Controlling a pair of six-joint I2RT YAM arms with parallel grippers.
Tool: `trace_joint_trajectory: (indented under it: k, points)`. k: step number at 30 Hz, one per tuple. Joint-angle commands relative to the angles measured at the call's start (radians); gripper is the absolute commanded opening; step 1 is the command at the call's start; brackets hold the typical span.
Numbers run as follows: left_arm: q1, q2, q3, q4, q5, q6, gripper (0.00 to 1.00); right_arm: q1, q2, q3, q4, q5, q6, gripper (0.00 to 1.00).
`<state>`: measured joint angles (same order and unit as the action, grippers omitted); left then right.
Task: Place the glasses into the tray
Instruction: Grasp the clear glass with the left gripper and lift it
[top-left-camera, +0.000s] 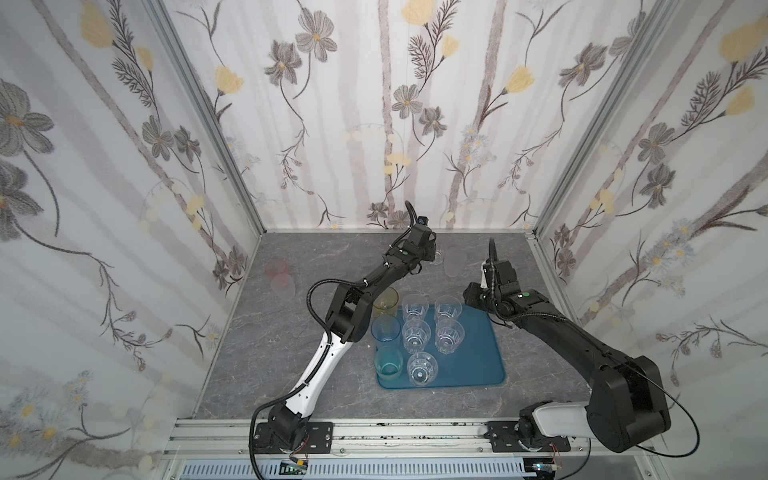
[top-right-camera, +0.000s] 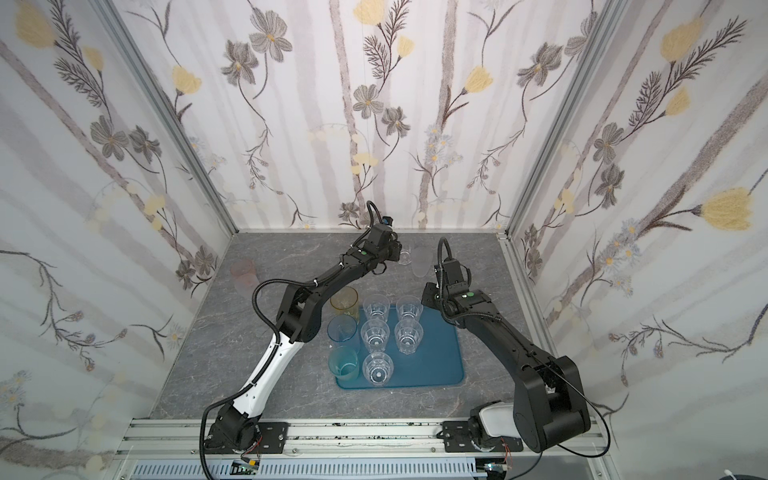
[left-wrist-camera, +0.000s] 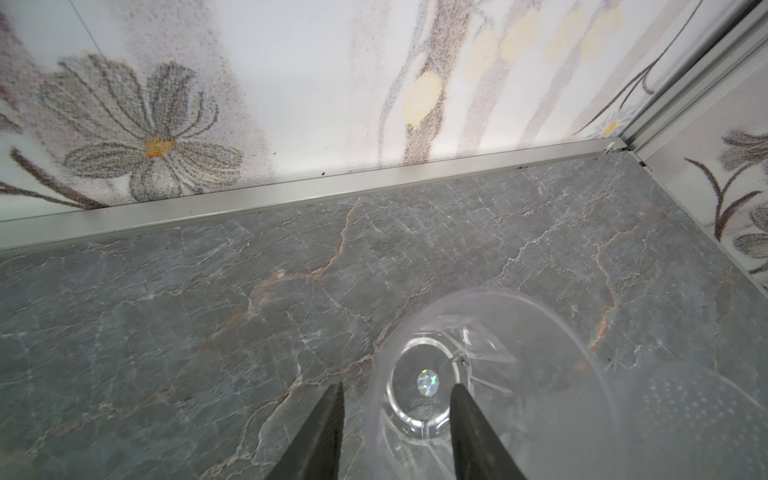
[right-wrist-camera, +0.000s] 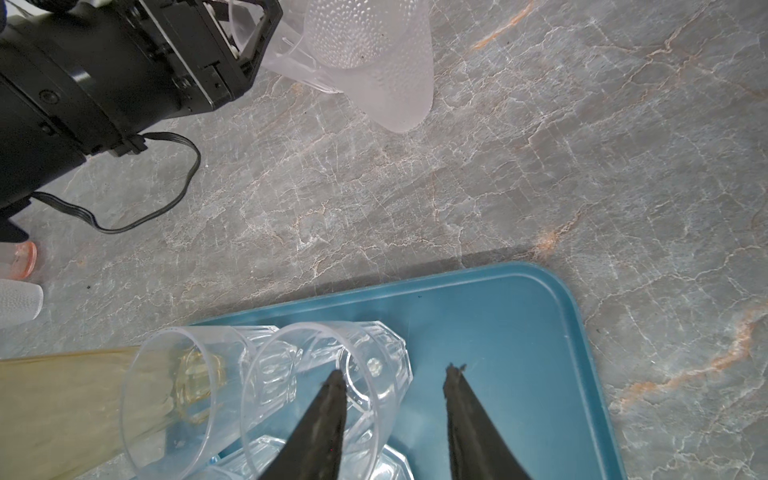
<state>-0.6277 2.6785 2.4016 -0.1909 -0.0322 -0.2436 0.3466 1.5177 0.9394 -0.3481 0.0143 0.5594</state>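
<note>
**Tray (top-left-camera: 478, 365) about half loaded; four glasses out on desk**

Desk (top-left-camera: 257, 340): grey marbled surface, tray at centre front, right third of it bare.

On tray: five clear faceted glasses (top-left-camera: 416, 332), upright, standing close together in two columns. Teal glass (top-left-camera: 388, 365) stands at the near left corner, inside the rim.

Doubtful: light blue glass (top-left-camera: 385, 328) and amber glass (top-left-camera: 385, 301) stand in line along the left rim. Cannot tell from either top view whether their bases are on the tray or just beside it.

Off tray, to be moved:
- sixth clear glass (left-wrist-camera: 498, 353), at the back of the desk, upright
- frosted glass (top-left-camera: 455, 262) just beside it
- pink glass (top-left-camera: 276, 266) and second frosted glass (top-left-camera: 283, 286), together at far left, well apart from the tray

Left fingers (left-wrist-camera: 326, 428): parted, astride the sixth clear glass's wall, one inside and one outside. A gap shows at the outer one, so no pinch is made.

Right fingers (right-wrist-camera: 326, 419): parted, empty, over the tray's far corner, one tip at a clear glass's mouth.

Judgement: six to eight placed, four left.
</note>
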Motion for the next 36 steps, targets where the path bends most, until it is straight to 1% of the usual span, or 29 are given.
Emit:
trace_joint_trajectory:
  k: [1, 5, 7, 10, 14, 16, 19, 22, 25, 30, 33, 36]
  points:
    - [0.005, -0.02, -0.032, -0.001, 0.005, -0.003, 0.39, 0.006, 0.008, 0.015, 0.035, 0.04, -0.006, 0.41]
    - [0.012, -0.04, -0.082, -0.001, 0.019, -0.009, 0.34, 0.012, 0.022, 0.018, 0.032, 0.062, -0.009, 0.41]
    - [0.011, -0.042, -0.087, -0.001, 0.034, -0.015, 0.29, 0.019, 0.027, 0.018, 0.032, 0.064, -0.008, 0.41]
    - [0.01, -0.042, -0.085, -0.001, 0.042, -0.036, 0.21, 0.028, 0.029, 0.012, 0.039, 0.066, -0.005, 0.41]
    - [0.006, -0.049, -0.092, -0.001, 0.052, -0.045, 0.07, 0.04, 0.036, 0.006, 0.043, 0.067, 0.004, 0.41]
    - [0.005, -0.064, -0.107, -0.001, 0.046, -0.042, 0.06, 0.044, 0.035, 0.004, 0.041, 0.072, 0.004, 0.41]
    - [0.005, -0.125, -0.153, -0.001, 0.001, -0.043, 0.01, 0.046, 0.032, 0.003, 0.037, 0.099, 0.004, 0.41]
    - [0.005, -0.215, -0.222, -0.001, -0.06, -0.045, 0.0, 0.046, 0.02, 0.021, 0.018, 0.111, 0.0, 0.41]
    - [0.006, -0.322, -0.326, 0.0, -0.122, -0.069, 0.0, 0.05, -0.018, 0.05, -0.004, 0.13, 0.0, 0.41]
    - [-0.015, -0.501, -0.508, 0.002, -0.11, -0.111, 0.0, 0.123, -0.11, 0.109, -0.002, 0.207, -0.009, 0.41]
    - [-0.049, -0.586, -0.592, 0.002, -0.138, -0.12, 0.0, 0.182, -0.117, 0.168, -0.013, 0.264, -0.014, 0.43]
    - [-0.072, -0.656, -0.663, 0.004, -0.125, -0.151, 0.0, 0.233, -0.096, 0.231, -0.032, 0.307, -0.026, 0.44]
